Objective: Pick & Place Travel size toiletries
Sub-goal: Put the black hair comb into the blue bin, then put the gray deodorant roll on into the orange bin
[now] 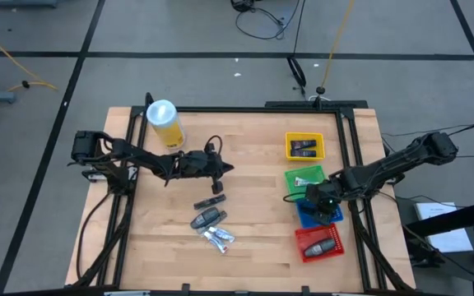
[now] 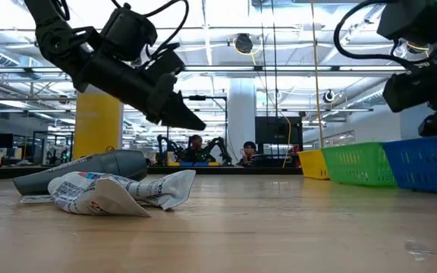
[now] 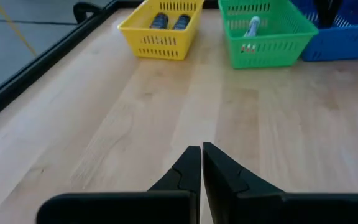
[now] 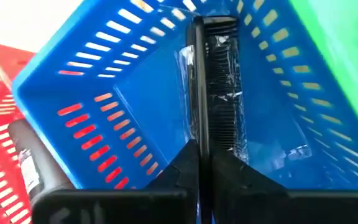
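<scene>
My right gripper hangs over the blue tray, shut on a black comb-like item in clear wrap. My left gripper is shut on nothing and raised above the bare wood near the table's middle. Just nearer than it, a small black flat pack, a dark grey tube and crumpled silvery sachets lie flat on the table. The yellow tray holds two dark items, the green tray a white-green tube, the red tray a dark tube. My right gripper pinches the wrapped black item by its near end between the two fingers, which lie along its length. The item reaches away from the fingertips into the blue tray, toward one corner of it. Whether its far end touches the tray wall, I cannot tell.
A tall yellow canister with a white lid stands near the table's far left corner. The four trays sit in a row along the right side. Bare wood lies between the loose items and the trays.
</scene>
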Robot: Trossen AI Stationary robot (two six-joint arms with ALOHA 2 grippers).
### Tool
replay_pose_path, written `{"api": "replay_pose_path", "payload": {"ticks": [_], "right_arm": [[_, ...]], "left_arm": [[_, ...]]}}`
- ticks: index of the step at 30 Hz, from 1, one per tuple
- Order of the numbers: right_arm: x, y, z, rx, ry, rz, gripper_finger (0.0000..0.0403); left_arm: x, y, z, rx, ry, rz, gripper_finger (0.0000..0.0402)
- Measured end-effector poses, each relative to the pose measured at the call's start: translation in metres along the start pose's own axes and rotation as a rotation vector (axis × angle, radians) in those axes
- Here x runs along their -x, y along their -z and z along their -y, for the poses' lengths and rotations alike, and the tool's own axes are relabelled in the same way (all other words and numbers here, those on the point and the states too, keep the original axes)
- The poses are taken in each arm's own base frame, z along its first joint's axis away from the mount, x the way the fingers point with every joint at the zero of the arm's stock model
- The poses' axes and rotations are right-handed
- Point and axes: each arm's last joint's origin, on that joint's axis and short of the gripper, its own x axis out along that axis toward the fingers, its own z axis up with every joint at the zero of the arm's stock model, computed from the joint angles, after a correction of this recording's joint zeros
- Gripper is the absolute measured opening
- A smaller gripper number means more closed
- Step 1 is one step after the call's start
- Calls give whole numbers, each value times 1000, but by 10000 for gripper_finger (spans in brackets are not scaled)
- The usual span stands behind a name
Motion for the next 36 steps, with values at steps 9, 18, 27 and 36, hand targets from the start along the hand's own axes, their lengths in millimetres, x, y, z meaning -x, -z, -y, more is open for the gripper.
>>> {"api": "replay_pose_path", "payload": {"ticks": [9, 18, 27, 36], "right_arm": [[0, -4, -2, -67, -10, 53, 102], [5, -4, -9, 1, -61, 130, 178], [19, -10, -17, 142, -118, 324, 149], [10, -18, -5, 252, -7, 273, 85]], "left_arm": [[0, -1, 3, 66, 64, 9, 19], [1, -1, 11, 91, 91, 6, 19], [2, -1, 18, 70, 109, 6, 19], [1, -1, 10, 49, 81, 4, 19]]}}
